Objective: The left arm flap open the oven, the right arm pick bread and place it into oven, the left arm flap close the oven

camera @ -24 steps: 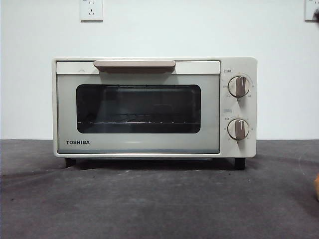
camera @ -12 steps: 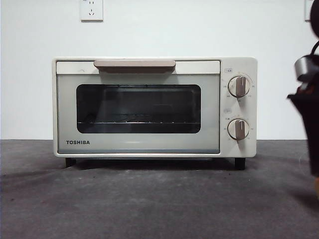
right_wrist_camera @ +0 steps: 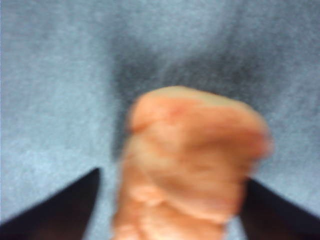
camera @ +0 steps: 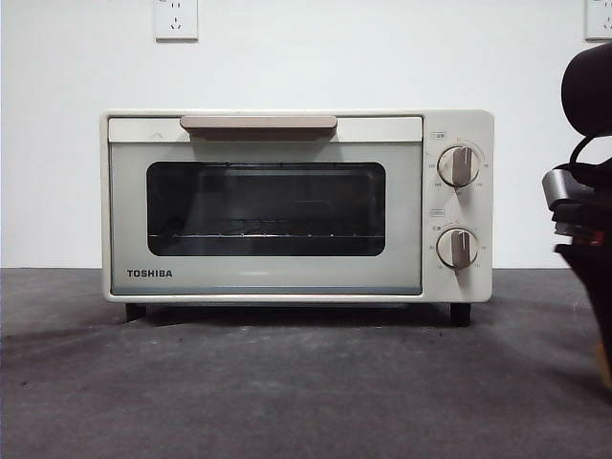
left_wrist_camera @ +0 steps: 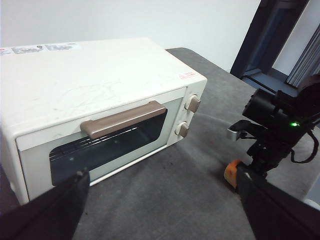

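- The cream-white boxy oven [camera: 296, 206] stood shut on the grey table [camera: 287, 392].
- At 3 o'clock, the right gripper [right_wrist_camera: 170, 200] was closing around the golden-orange bread roll [right_wrist_camera: 192, 165].
- The left gripper [left_wrist_camera: 160, 200] waited open, holding nothing.

Oven [camera: 287, 206] door shut, blocks cavity; table [camera: 287, 392] in front open.

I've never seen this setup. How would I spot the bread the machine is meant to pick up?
Start at the cream-white oven on the grey table, its door shut. Off its knob side a black arm reaches down, and the bread lies between the right gripper jaws. It is the only lumpy golden-orange thing there.
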{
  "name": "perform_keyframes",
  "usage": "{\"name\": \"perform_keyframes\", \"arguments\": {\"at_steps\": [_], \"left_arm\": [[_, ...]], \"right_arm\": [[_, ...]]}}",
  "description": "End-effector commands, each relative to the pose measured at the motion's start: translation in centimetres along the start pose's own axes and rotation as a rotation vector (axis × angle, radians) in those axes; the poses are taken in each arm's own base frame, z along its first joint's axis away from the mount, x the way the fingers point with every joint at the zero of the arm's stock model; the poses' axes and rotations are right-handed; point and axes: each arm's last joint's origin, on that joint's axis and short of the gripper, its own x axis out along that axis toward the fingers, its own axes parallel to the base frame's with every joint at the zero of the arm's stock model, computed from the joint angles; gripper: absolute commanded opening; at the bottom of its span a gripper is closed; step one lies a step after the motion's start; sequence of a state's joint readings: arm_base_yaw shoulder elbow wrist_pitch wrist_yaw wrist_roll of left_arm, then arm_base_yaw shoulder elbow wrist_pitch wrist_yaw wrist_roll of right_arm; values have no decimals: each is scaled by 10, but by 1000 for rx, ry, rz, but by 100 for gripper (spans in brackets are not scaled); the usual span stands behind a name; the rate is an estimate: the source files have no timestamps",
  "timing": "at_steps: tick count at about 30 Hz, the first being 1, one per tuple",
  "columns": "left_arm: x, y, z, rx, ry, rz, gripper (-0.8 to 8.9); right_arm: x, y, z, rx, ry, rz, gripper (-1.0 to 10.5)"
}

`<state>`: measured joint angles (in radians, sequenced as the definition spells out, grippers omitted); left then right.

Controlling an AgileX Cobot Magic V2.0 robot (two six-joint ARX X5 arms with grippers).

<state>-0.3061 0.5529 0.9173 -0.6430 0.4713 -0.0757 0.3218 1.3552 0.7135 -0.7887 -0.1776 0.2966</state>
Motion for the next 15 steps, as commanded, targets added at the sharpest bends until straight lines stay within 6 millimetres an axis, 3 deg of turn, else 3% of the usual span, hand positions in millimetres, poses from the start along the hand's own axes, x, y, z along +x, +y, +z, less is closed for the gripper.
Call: {"name": "perform_keyframes", "arguments": {"at_steps": [1, 8, 15], "left_arm": [[-3, -2, 6, 27, -27, -3, 457], [-2, -2, 6, 27, -26, -6, 430], [-1, -2, 6, 19, -19, -6, 387]], "right_arm": [[-1, 2, 2, 1, -10, 0, 201], [-20, 4, -3, -9, -48, 23, 195], [-63, 3, -36, -33, -148, 88, 195]]}}
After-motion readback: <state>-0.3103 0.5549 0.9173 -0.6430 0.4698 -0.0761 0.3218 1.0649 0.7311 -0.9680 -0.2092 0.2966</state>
